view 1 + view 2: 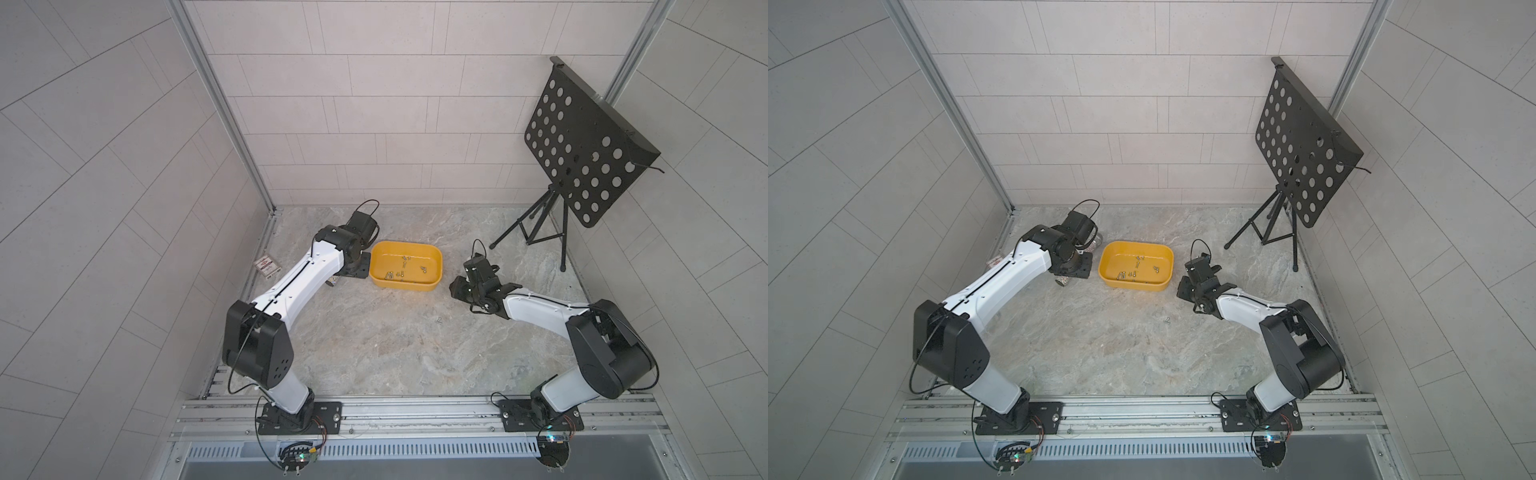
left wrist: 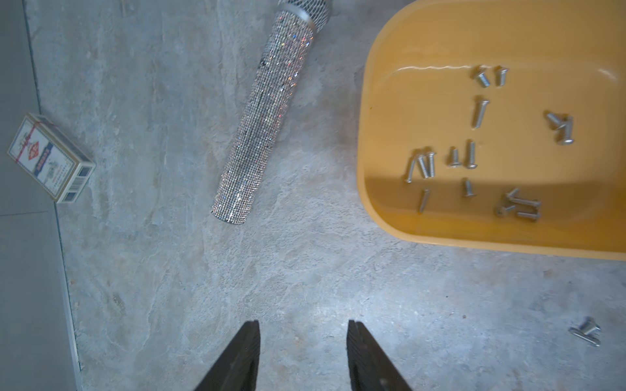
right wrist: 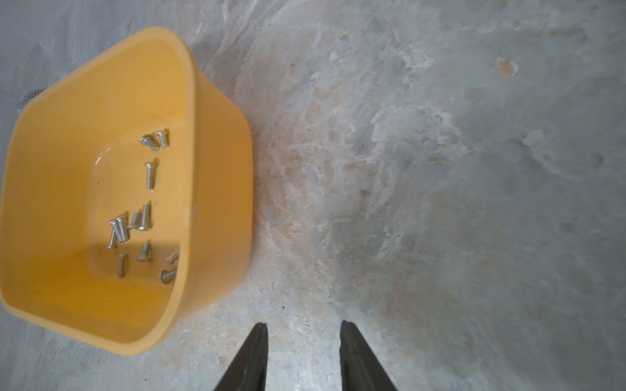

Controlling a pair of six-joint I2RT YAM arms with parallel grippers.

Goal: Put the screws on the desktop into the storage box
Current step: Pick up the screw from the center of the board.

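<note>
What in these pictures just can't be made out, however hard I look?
- Glittery microphone: the left arm covers most of it in both top views; the left wrist view's edge cuts off its mesh head.
- Loose screws: too small in the top views to count.
- Storage box: its near wall hides some screws in the right wrist view.
- Card box: print too small to read.

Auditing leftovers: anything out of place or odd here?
A small cluster of screws lies loose on the desktop, outside the storage box. A glittery microphone and a card box also lie there, unrelated clutter.
</note>
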